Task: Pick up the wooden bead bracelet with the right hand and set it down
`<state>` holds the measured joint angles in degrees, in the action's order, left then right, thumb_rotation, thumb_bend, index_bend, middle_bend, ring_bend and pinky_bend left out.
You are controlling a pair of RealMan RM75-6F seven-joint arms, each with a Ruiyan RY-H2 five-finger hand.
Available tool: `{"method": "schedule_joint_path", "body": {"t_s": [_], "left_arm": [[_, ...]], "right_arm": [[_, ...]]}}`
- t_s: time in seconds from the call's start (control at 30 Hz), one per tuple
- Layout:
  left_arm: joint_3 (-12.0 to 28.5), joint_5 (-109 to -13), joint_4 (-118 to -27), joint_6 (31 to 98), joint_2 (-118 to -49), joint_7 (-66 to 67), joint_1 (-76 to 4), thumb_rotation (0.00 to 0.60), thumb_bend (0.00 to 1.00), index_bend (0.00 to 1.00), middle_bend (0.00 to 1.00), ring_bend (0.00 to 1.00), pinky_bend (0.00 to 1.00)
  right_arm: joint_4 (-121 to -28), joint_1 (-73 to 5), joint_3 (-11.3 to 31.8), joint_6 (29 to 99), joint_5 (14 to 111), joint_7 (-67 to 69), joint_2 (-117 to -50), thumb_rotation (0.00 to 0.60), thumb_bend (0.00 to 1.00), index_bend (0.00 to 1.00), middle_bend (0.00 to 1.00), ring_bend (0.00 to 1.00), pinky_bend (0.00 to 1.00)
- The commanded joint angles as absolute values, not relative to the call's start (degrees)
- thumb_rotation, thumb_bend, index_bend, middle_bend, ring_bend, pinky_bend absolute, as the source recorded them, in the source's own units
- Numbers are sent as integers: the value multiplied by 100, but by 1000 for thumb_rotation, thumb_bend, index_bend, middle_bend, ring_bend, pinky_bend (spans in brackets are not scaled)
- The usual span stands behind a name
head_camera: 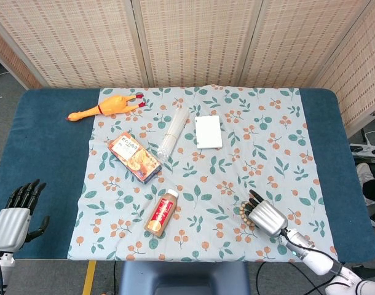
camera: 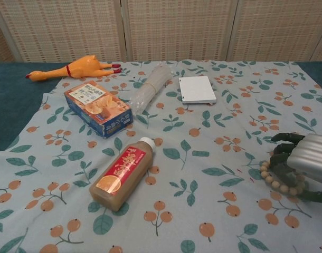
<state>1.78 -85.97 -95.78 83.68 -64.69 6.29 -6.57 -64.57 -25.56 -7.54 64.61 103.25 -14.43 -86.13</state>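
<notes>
The wooden bead bracelet [head_camera: 243,214] lies on the floral cloth near the table's front right, and only its left arc shows in the head view. My right hand [head_camera: 265,217] sits over it with its dark fingers curled down. In the chest view the fingers [camera: 280,153] hook over the bracelet [camera: 272,181] and the right hand [camera: 304,159] covers the ring's far side, gripping it low at the cloth. My left hand [head_camera: 14,212] hovers at the front left corner with its fingers apart, holding nothing.
A brown drink bottle [head_camera: 161,211] lies left of the bracelet. Further back are an orange-printed box [head_camera: 134,157], a clear packet of sticks [head_camera: 173,131], a white pad [head_camera: 208,131] and a rubber chicken [head_camera: 104,107]. The cloth's front edge [head_camera: 206,255] is close.
</notes>
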Motion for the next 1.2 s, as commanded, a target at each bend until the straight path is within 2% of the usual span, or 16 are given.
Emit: {"method": "schedule_joint_path", "body": {"t_s": [0.03,0.17,0.23,0.43,0.57,0.8,0.9,0.97,1.1,1.2], "left_arm": [[177,-8590,-9587,8368,-6470,653,-655,600,441,0,0,0,94],[178,-8611,-9603,8404,-6471,671,-644,600,439,0,0,0,94],[180,-8610,-9600,8403,-6476,675,-645,600,444,0,0,0,94],[177,-8606,-9601,8387,-6496,724,-652,600,453,0,0,0,94],[175,-8600,-9605,8392,-6510,748,-647,600,455,0,0,0,94],[183,-8582,-9593,8358,-6517,727,-663,600,454,0,0,0,94],[182,-8573,-9585,8336,-6520,718,-672,600,454,0,0,0,94],[180,-8565,-9579,8317,-6520,712,-678,600,454,0,0,0,94],[192,-8538,-9577,8315,-6516,698,-678,600,454,0,0,0,94],[198,-8536,-9567,8320,-6510,672,-678,600,455,0,0,0,94]], "right_arm": [[-6517,-2567,-741,6406,10217,-1225,-8632,600,388,818,627,371,178],[-7086,-2653,-613,6128,9785,-414,-8381,600,617,876,673,422,212],[-7596,-2732,-475,5883,9415,247,-8145,600,681,885,682,441,235],[-9151,-2995,90,5183,8303,2728,-7372,600,704,885,689,454,253],[-10050,-3147,672,4407,7384,4966,-6794,600,704,885,689,454,253],[-10481,-2981,1852,2845,6643,9124,-6227,600,704,879,689,455,261],[-10368,-2612,2267,2401,7111,10562,-6345,600,704,850,689,446,263],[-10322,-2380,2342,2425,7573,11161,-6502,600,704,806,689,425,263],[-10094,-2194,2032,2868,8870,12212,-6789,589,704,675,671,387,265],[-9787,-2363,1607,3446,9726,12888,-6863,498,695,557,623,353,264]]}}
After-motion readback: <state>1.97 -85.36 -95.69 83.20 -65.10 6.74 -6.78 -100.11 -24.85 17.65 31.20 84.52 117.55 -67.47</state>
